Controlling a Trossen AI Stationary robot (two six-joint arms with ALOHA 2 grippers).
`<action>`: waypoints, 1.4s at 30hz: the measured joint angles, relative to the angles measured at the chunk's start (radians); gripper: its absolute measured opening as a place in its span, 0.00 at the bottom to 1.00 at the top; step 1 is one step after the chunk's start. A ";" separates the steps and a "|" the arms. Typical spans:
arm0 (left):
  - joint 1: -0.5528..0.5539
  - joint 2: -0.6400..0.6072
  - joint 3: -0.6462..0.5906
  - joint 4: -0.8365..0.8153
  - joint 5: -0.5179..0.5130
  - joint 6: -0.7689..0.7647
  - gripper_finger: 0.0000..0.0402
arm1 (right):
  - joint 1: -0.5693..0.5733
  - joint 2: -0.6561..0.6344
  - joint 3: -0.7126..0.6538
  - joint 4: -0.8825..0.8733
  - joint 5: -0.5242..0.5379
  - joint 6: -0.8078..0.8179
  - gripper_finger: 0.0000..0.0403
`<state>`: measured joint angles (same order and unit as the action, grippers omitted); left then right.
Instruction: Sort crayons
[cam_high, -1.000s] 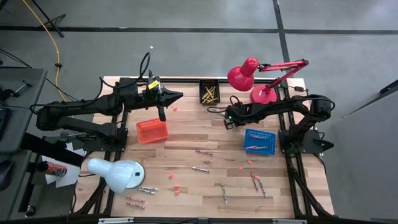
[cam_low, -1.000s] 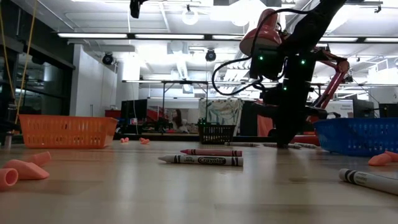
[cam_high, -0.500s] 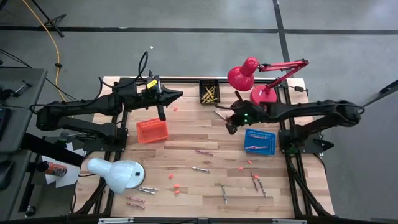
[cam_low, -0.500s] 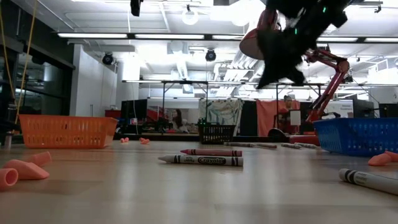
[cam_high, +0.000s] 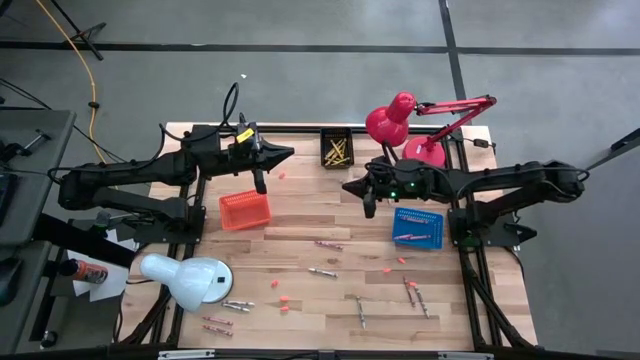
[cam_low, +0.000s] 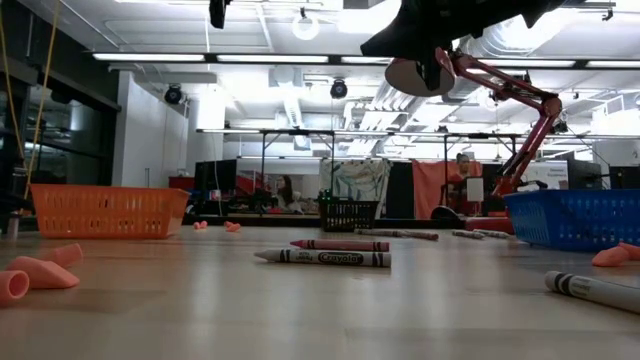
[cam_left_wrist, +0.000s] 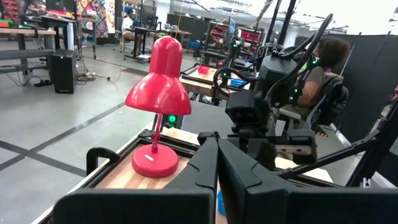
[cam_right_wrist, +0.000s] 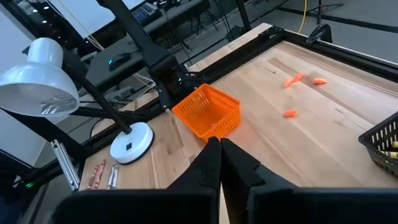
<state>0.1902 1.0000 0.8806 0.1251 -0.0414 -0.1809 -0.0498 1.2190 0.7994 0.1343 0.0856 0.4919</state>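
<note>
**A:** Where are the crayons now?

**B:** Most crayons (cam_high: 327, 245) lie loose on the near half of the table (cam_high: 300, 215), singly and in small bunches. Two lie close together in the middle (cam_low: 322, 257), a few at the near right (cam_high: 415, 293), a few more beside the white lamp (cam_high: 190, 278). Some yellow ones are already in the black basket (cam_high: 336, 149) at the far edge, and a few in the blue basket (cam_high: 416, 225).

**A:** And your grippers?

**B:** My right gripper (cam_high: 350, 186) is fully closed with nothing in it, high over the table between the black and the blue basket. My left gripper (cam_high: 286, 153) is closed and empty too; it waits at the far side, above the orange basket (cam_high: 244, 210).

**A:** So how do you do the next pick well?

**B:** I think I must open the right fingers first, then come down over one single crayon, across its length, not along it. The two in the middle are near each other, so I would choose the outer one. Pink crumbs (cam_high: 281, 300) lie around; I must not take them.

**A:** The table and the room?

**B:** Pale wood planks, flat. A red lamp (cam_high: 400, 125) stands at the far right corner. Behind is a workshop with benches, and some people are there.
</note>
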 joint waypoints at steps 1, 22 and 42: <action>0.000 0.000 0.000 0.000 0.000 0.000 0.00 | 0.000 0.000 0.000 -0.001 0.000 0.000 0.00; 0.000 0.000 0.000 -0.001 0.000 0.000 0.00 | 0.040 0.006 0.000 -0.210 -0.038 -0.038 0.00; 0.000 0.000 0.000 -0.001 -0.027 0.000 0.00 | -0.024 0.314 0.000 -0.480 0.114 0.200 0.32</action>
<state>0.1902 1.0000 0.8803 0.1238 -0.0685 -0.1807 -0.0735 1.5327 0.7994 -0.3457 0.2000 0.6915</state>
